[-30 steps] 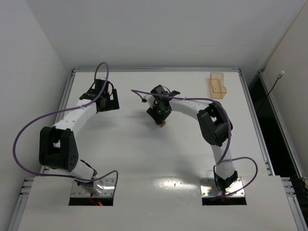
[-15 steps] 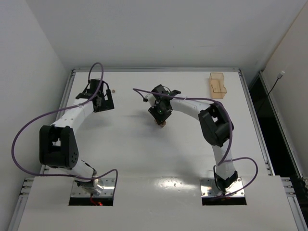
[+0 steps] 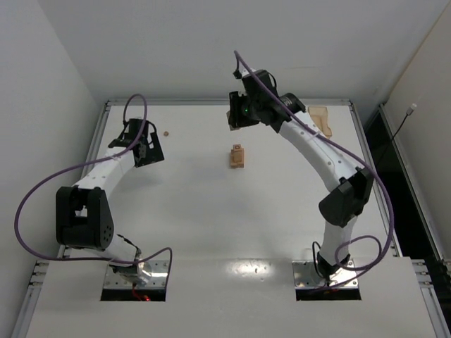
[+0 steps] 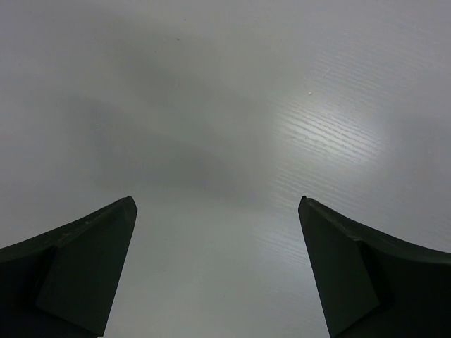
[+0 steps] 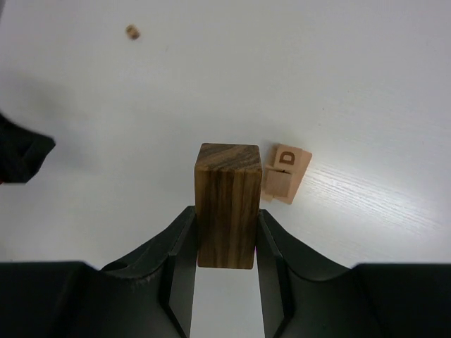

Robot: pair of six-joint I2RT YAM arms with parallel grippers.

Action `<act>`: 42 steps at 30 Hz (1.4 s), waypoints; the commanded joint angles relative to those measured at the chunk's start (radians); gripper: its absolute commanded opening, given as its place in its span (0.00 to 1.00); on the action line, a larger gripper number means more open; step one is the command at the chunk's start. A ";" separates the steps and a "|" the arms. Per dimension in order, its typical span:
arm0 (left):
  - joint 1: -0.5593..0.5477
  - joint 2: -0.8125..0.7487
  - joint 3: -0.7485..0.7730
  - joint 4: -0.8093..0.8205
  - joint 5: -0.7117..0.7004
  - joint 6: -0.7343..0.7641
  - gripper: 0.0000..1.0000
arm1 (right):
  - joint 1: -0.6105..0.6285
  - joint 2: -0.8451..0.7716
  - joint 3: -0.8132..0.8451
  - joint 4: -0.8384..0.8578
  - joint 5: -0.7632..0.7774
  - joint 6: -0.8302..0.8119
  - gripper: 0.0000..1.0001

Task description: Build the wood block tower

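The wood block tower is a short stack of light-tan blocks at the table's middle. In the right wrist view it lies far below, its top block marked "D". My right gripper is shut on a darker brown oblong wood block, held upright between the jaws. In the top view the right gripper is raised high, on the far side of the tower. My left gripper is open and empty over bare table. It sits at the far left in the top view.
A tiny round brown bead lies on the table right of the left gripper, also in the right wrist view. A pale-wood tray stands at the far right, partly behind the right arm.
My right gripper has risen from the tower and swung toward the far side, holding the dark block; the tower now shows uncovered. My left gripper has drifted slightly left.
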 commanded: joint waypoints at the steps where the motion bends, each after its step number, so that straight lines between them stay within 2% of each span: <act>1: 0.011 -0.009 0.038 0.015 -0.020 -0.025 1.00 | -0.017 0.131 0.054 -0.086 0.064 0.160 0.00; 6: 0.011 0.001 0.049 0.015 -0.029 -0.025 1.00 | -0.017 0.251 0.147 -0.097 0.075 0.171 0.00; 12: 0.011 0.001 0.049 0.015 -0.020 -0.025 1.00 | -0.017 0.345 0.167 -0.097 0.125 0.160 0.00; 24: 0.011 0.001 0.040 0.024 -0.002 -0.025 1.00 | -0.045 0.383 0.157 -0.088 0.138 0.142 0.00; 42: 0.011 0.010 0.040 0.024 0.017 -0.025 1.00 | -0.074 0.429 0.167 -0.088 0.064 0.162 0.00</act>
